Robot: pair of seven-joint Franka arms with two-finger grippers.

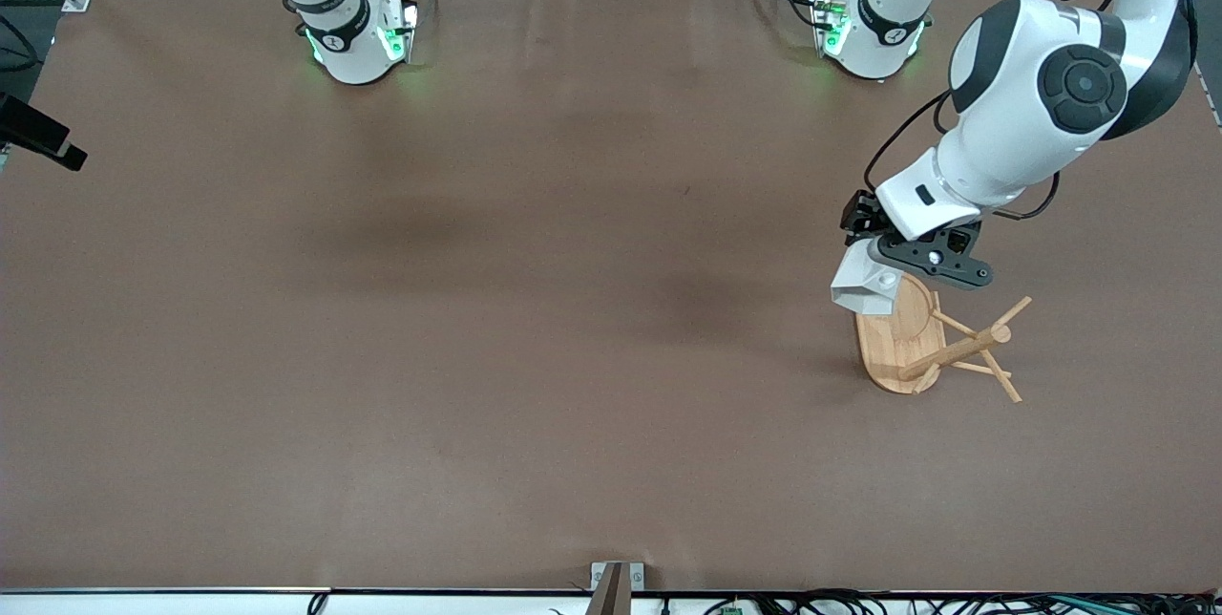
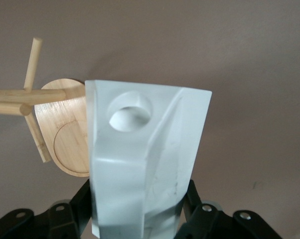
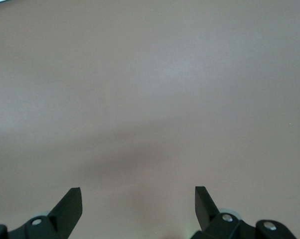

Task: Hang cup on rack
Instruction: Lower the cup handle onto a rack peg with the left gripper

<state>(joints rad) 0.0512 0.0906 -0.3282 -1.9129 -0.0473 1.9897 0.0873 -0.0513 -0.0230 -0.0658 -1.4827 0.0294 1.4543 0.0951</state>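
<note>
White and faceted, the angular cup with its pierced handle tab is clamped in the left claw over the light bamboo peg rack on the brown bench. The right claw is held apart while its arm waits.

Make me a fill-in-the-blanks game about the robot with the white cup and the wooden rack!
1. The left hand holds a white ____.
2. The cup is in the air over the base of the ____.
3. The cup's handle tab has a round ____ in it.
4. The right hand is open over the bare ____.

Missing words: cup; rack; hole; table
</note>
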